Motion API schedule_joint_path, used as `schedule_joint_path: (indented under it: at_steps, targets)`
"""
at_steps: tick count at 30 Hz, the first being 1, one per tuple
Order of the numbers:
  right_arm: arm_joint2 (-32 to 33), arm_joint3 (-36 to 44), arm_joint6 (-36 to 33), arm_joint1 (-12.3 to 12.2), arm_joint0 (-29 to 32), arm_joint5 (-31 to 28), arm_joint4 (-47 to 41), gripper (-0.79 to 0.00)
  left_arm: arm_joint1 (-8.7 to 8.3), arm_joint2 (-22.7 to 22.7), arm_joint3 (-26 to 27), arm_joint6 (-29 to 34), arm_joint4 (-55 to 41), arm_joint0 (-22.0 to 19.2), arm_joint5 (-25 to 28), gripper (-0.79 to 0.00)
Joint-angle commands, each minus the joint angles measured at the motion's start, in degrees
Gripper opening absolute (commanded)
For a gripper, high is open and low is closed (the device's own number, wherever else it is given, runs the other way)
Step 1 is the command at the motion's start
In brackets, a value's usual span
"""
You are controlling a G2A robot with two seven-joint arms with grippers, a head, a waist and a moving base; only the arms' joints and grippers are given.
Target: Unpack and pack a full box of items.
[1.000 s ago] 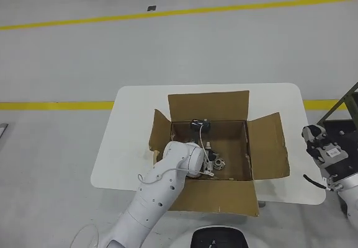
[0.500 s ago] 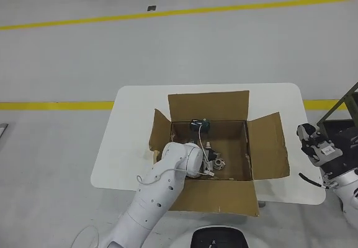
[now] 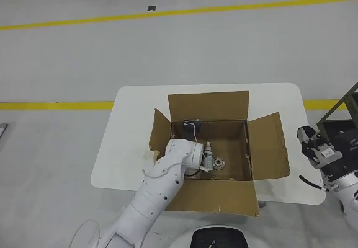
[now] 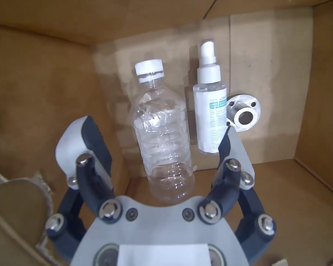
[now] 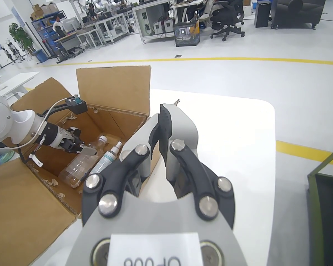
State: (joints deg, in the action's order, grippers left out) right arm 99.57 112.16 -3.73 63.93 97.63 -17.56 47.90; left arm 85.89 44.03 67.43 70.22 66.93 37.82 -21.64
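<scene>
An open cardboard box stands on the white table. On its floor lie a clear plastic bottle with a white cap, a white spray bottle beside it, and a small metal flange. My left gripper is down inside the box, open, one finger on each side of the clear bottle's lower half, not closed on it. The right wrist view shows the left gripper over the bottle. My right gripper is shut on nothing, above the table right of the box.
The box's four flaps stand open, and the right flap lies toward my right arm. Torn cardboard scraps cling to the box walls. A dark green frame stands off the table's right edge.
My left arm has shifted a little to the left inside the box. My right arm drifted slightly toward the table, then held still.
</scene>
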Motion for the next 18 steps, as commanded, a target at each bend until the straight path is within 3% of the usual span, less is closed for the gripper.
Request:
schedule_joint_path:
  at_steps: [1,4,18]
  targets:
    - [0.1,-0.1,0.0,0.0,0.1,0.0,0.0,-0.785,0.29,-0.7,-1.1,0.1,1.4,-0.4,-0.2,-0.08]
    - [0.1,-0.1,-0.1,0.1,0.2,0.1,0.1,-0.785,0.74,-2.0,-2.6,0.6,3.7,-1.0,0.3,-0.012]
    - [0.8,0.1,-0.4,0.2,0.7,-0.3,0.8,-0.785,2.93,-3.2,-9.3,0.2,5.0,-2.0,0.4,-0.163]
